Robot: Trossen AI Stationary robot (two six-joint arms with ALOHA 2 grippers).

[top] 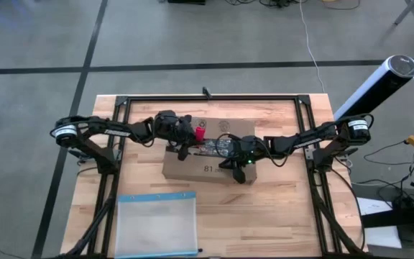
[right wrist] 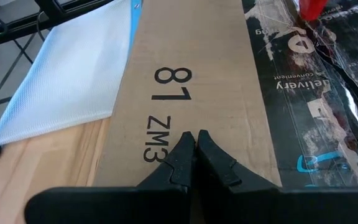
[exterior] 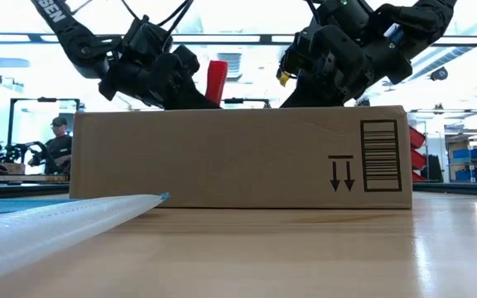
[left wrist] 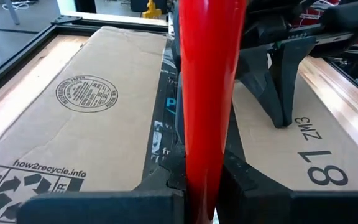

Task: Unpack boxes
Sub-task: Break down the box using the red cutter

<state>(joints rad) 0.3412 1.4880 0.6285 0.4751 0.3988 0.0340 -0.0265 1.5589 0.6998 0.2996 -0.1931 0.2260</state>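
Observation:
The brown cardboard box (top: 192,167) lies flat mid-table, its top seam covered with dark, torn tape (right wrist: 316,93). My left gripper (top: 187,141) hovers over the box's far left part, shut on a small red tool (top: 200,133), which shows upright above the box in the low view (exterior: 217,81). My right gripper (top: 237,173) is shut, its fingertips (right wrist: 196,140) down on the box's top beside the print "81 ZM3" (right wrist: 166,112). The low view shows the box's side wall (exterior: 238,157) resting on the wood. My left gripper pinches the red tool's shaft (left wrist: 204,149) between its two fingers; the tool stands across the fingers and rises up from their tips. The fingers slant down over the taped seam (left wrist: 163,124). Whether the tool's end touches the tape I cannot tell. My right gripper presses its shut fingertips (left wrist: 283,118) on the box's top flap (right wrist: 229,118), on the near side of the taped seam by the print. The fingers come from above, slanting from the table's right. The box stays flat on the table.
A clear mesh pouch with a blue edge (top: 157,223) lies on the near left of the table, close to the box's near wall. A black frame (top: 214,97) borders the table. A person (exterior: 56,136) sits in the room beyond.

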